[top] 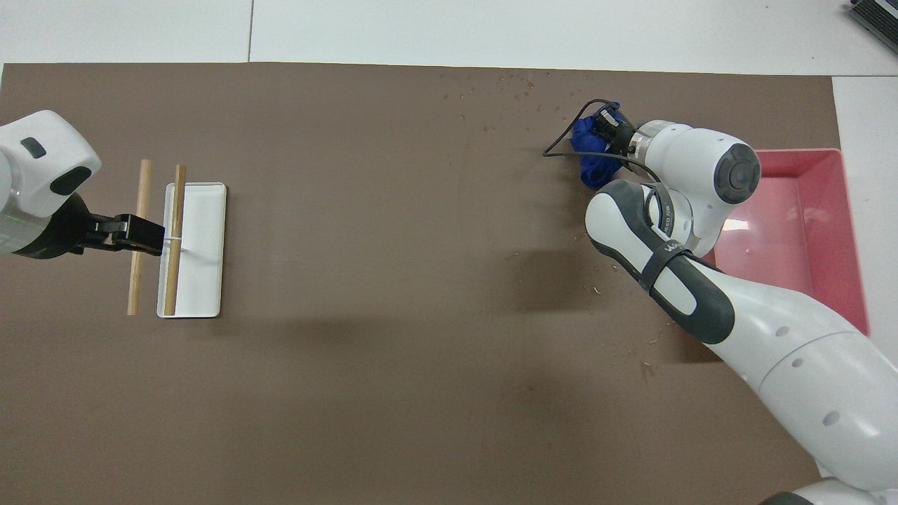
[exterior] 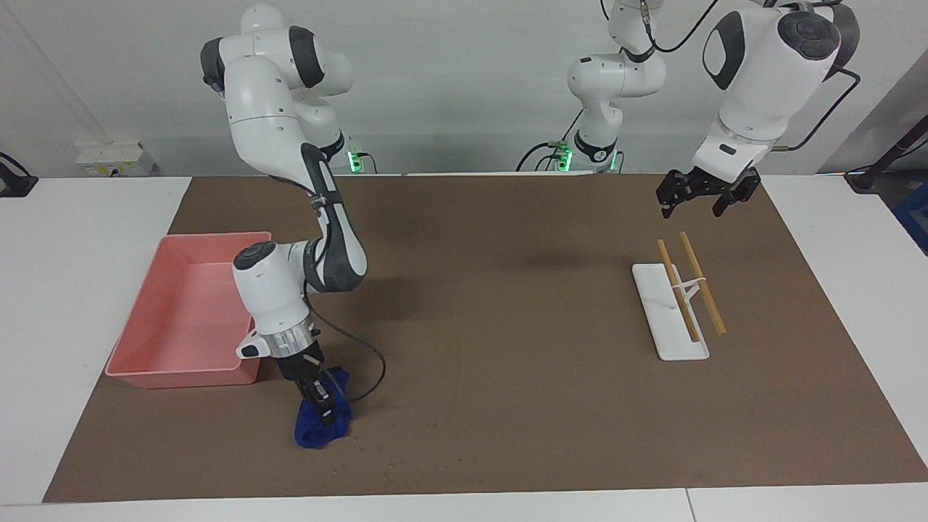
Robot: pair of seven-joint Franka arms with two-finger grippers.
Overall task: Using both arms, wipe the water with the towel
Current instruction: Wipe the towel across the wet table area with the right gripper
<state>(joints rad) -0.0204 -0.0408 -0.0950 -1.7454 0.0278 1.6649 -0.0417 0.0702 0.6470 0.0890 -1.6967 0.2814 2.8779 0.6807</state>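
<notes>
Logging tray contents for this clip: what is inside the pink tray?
The pink tray looks empty in both views: bare pink floor, nothing resting in it. The right arm covers its corner nearest the towel, so that part of the floor cannot be seen.

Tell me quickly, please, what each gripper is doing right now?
Right gripper: jaws shut on the blue towel, pressed to the brown mat beside the water specks.
Left gripper: open, holding nothing, waiting above the mat.
</notes>
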